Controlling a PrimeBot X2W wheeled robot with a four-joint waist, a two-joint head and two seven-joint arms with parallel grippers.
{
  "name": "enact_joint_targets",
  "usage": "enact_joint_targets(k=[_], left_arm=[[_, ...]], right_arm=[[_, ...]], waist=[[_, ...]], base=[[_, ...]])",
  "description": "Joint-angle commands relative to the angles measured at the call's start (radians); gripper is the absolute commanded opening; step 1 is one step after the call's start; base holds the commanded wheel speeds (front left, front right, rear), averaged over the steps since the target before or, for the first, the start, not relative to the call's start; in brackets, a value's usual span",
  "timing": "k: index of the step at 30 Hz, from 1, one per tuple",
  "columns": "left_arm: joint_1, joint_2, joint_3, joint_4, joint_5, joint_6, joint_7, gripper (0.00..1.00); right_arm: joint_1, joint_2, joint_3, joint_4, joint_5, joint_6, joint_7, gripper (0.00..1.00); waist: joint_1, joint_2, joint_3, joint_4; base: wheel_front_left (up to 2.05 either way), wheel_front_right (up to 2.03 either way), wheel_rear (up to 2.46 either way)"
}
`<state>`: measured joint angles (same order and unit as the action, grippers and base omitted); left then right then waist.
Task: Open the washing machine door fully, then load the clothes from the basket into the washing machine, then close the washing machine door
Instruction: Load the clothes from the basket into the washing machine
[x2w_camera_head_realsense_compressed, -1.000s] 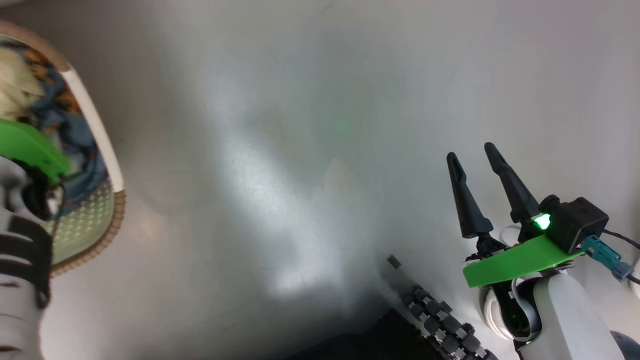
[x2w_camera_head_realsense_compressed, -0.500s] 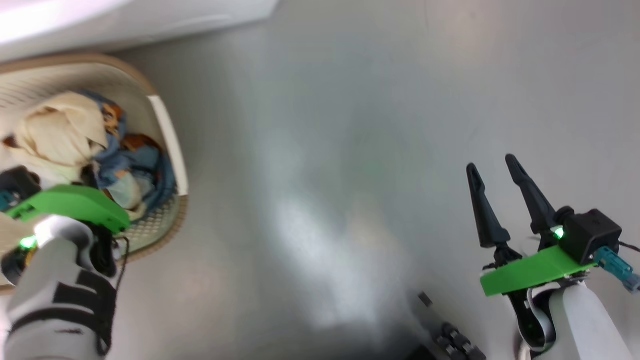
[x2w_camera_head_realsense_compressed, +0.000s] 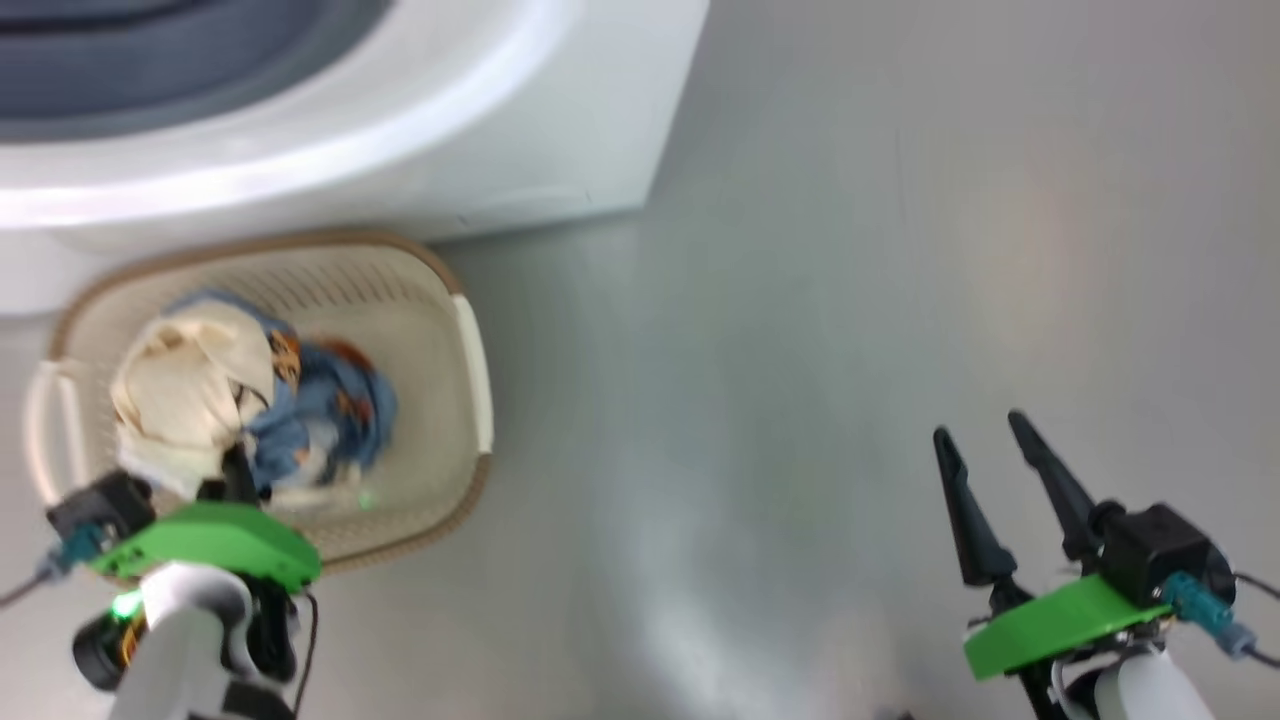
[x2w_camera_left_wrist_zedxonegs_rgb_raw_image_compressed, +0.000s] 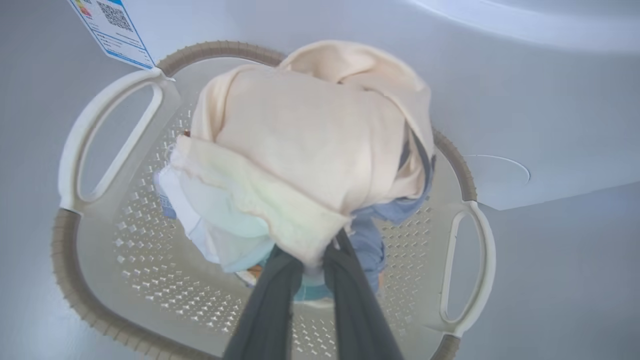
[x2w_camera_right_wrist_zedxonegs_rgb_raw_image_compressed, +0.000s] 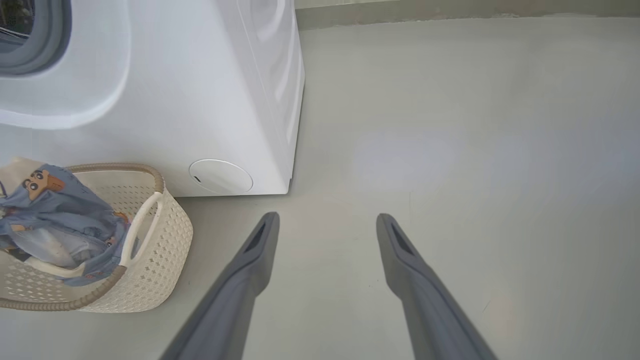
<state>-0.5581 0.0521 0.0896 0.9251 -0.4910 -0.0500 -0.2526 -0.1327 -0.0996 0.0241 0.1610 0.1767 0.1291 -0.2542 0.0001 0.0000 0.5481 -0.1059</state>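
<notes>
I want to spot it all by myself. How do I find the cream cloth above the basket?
Find the big white washing machine; a cream basket with a brown rim stands right in front of it. Above it, the cream cloth hangs, pinched by the left gripper. It is plain and pale, while the blue cloth beside it has orange-brown cartoon figures.

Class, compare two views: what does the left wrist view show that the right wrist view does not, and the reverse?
Left wrist, not right wrist: the left gripper pinching the cream cloth, plus a blue-edged label. Right wrist, not left wrist: the open right gripper and the grey door seal. Both: the basket, the blue clothes, the white washing machine.
</notes>
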Motion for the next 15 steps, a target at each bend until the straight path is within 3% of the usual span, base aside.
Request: enact_joint_targets(k=[1,10,15], left_arm=[[0.047,0.024,0.028,-0.029,0.02,0.001,-0.009,0.0],[0.241,0.0,0.047,-0.226,0.084,0.016,-0.009,0.0],[0.326,-0.001,0.006,-0.321,0.068,0.023,-0.009,0.0]], right_arm=[[0.036,-0.004,0.021,-0.014,-0.013,0.002,-0.008,1.0],[0.117,0.018,-0.01,-0.007,-0.063,0.002,-0.008,1.0],[0.157,0.03,-0.016,-0.005,-0.097,0.002,-0.008,1.0]], waist=[[-0.0001,0.0,-0.139,0.069],[-0.0001,0.0,-0.323,0.102],[-0.0001,0.0,-0.398,0.122]], base=[[0.0,0.0,0.0],[0.0,0.0,0.0],[0.0,0.0,0.0]])
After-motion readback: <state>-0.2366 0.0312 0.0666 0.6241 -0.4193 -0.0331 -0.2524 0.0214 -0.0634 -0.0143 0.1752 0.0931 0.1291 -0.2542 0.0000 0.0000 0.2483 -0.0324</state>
